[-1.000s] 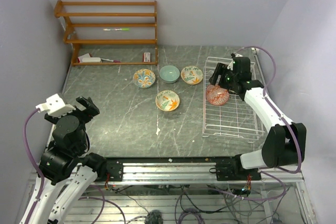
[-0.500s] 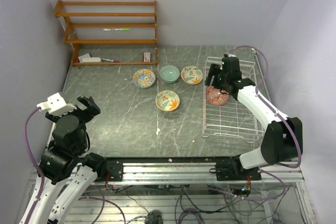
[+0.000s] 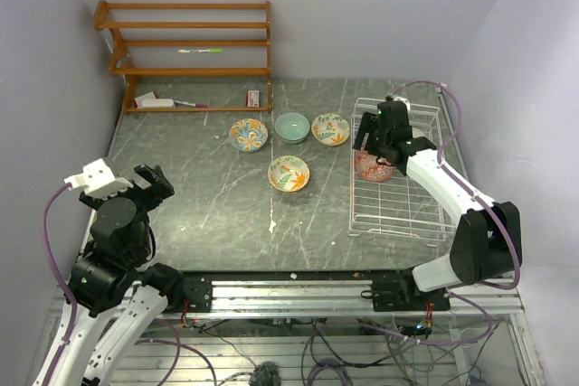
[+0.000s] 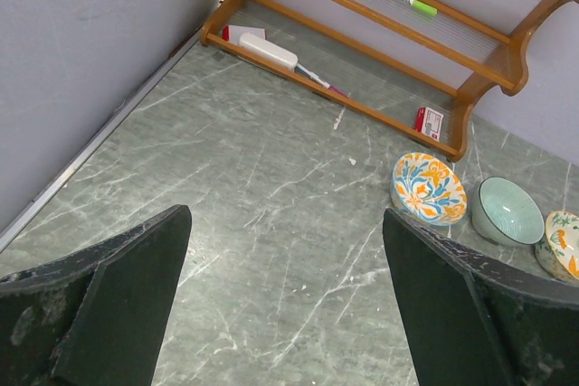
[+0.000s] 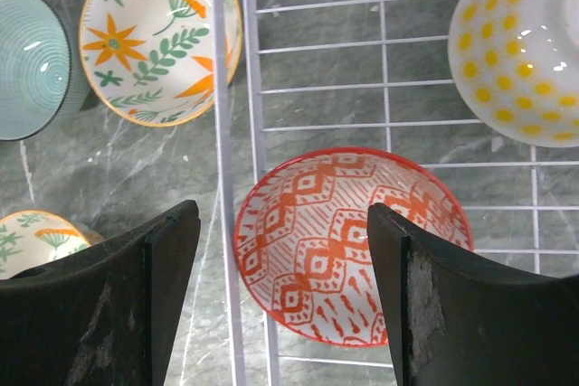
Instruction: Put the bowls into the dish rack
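The red-patterned bowl (image 3: pixel 374 165) lies in the white wire dish rack (image 3: pixel 407 205) by its left edge, and it sits low in the middle of the right wrist view (image 5: pixel 353 241). My right gripper (image 3: pixel 365 142) hovers open and empty just above it (image 5: pixel 283 250), astride the rack's left rim (image 5: pixel 217 88). A white bowl with yellow dots (image 5: pixel 525 51) also sits in the rack. On the table are the teal bowl (image 3: pixel 291 127) and three painted bowls (image 3: pixel 248 134), (image 3: pixel 330 128), (image 3: pixel 289 173). My left gripper (image 3: pixel 149 183) is open and empty over bare table (image 4: pixel 285 250) at the near left.
A wooden shelf unit (image 3: pixel 185 51) stands at the back left, with a pen and small items on it. Walls close in on the left, back and right. The rack takes up the right side of the table.
My right gripper has turned a little above the rack's left edge, and stays open. The red-patterned bowl has stayed in the rack. The left arm has barely moved.
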`<act>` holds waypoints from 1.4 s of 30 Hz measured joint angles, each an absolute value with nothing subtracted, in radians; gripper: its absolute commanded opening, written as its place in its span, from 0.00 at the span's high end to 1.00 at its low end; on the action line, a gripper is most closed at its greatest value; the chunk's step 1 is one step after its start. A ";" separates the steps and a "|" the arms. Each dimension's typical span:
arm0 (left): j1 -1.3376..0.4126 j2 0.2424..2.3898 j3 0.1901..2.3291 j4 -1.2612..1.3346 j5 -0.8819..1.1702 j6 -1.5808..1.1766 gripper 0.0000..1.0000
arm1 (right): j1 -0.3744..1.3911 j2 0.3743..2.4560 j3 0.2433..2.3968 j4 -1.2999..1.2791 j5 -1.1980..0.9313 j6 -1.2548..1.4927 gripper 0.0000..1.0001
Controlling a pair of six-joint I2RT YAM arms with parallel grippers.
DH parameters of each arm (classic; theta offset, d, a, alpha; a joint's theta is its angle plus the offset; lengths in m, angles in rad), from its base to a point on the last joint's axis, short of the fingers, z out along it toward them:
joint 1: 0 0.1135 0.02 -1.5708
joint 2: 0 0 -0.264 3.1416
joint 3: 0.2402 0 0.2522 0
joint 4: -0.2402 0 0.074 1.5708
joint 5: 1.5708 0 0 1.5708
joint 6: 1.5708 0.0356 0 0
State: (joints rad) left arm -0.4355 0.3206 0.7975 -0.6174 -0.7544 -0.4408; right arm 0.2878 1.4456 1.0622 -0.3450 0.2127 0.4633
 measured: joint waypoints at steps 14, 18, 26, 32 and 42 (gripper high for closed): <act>-0.435 0.334 0.797 -0.618 -0.755 -0.441 0.02 | 0.249 1.527 1.020 -0.293 0.212 0.465 0.25; -0.435 0.335 0.797 -0.618 -0.755 -0.441 0.02 | 0.253 1.523 1.019 -0.272 0.276 0.464 0.26; -0.435 0.337 0.797 -0.618 -0.755 -0.441 0.02 | 0.251 1.508 1.021 -0.260 0.383 0.438 0.29; -0.435 0.337 0.797 -0.618 -0.756 -0.441 0.02 | 0.247 1.515 1.021 -0.271 0.366 0.429 0.34; -0.435 0.337 0.797 -0.618 -0.756 -0.441 0.02 | 0.248 1.535 1.021 -0.268 0.297 0.428 0.49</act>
State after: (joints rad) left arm -0.4355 0.3374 0.7975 -0.6182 -0.7555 -0.4408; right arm 0.2478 1.5352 1.0206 -0.2676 0.2974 0.4282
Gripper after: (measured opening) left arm 0.981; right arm 0.551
